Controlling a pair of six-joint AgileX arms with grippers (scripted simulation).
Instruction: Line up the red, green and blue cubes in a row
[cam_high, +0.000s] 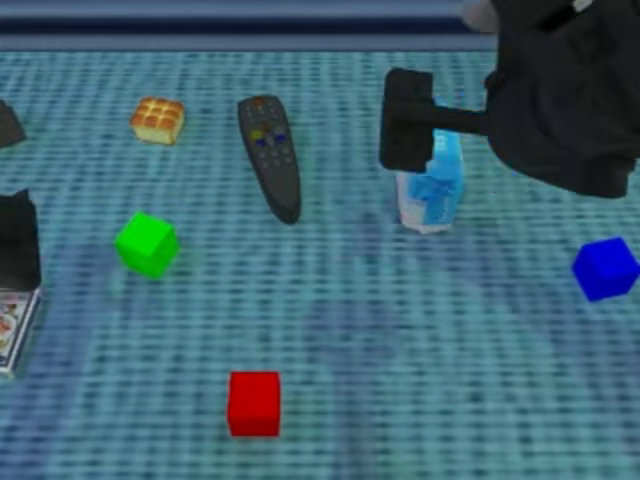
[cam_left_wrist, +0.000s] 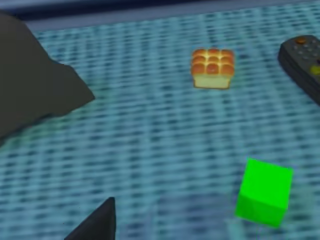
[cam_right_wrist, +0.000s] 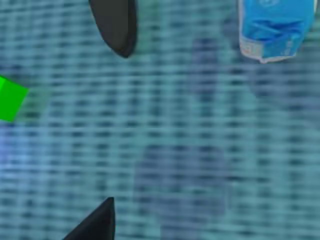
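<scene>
The green cube (cam_high: 147, 243) sits at the left of the table, and the left wrist view shows the same green cube (cam_left_wrist: 264, 192). The red cube (cam_high: 253, 403) rests near the front edge, left of centre. The blue cube (cam_high: 605, 268) lies at the far right. My left gripper (cam_high: 18, 245) is parked at the table's left edge, left of the green cube; one dark fingertip (cam_left_wrist: 102, 220) shows, with nothing beside it. My right gripper (cam_high: 407, 120) hangs at the back right, above the blue carton (cam_high: 430, 190), holding nothing; one fingertip (cam_right_wrist: 100, 222) shows.
A golden bread bun (cam_high: 158, 120) and a black remote (cam_high: 270, 155) lie at the back left. The carton stands upright behind the centre right. A printed box (cam_high: 15, 325) lies at the left edge under my left arm. The right arm's bulk (cam_high: 565, 95) fills the back right corner.
</scene>
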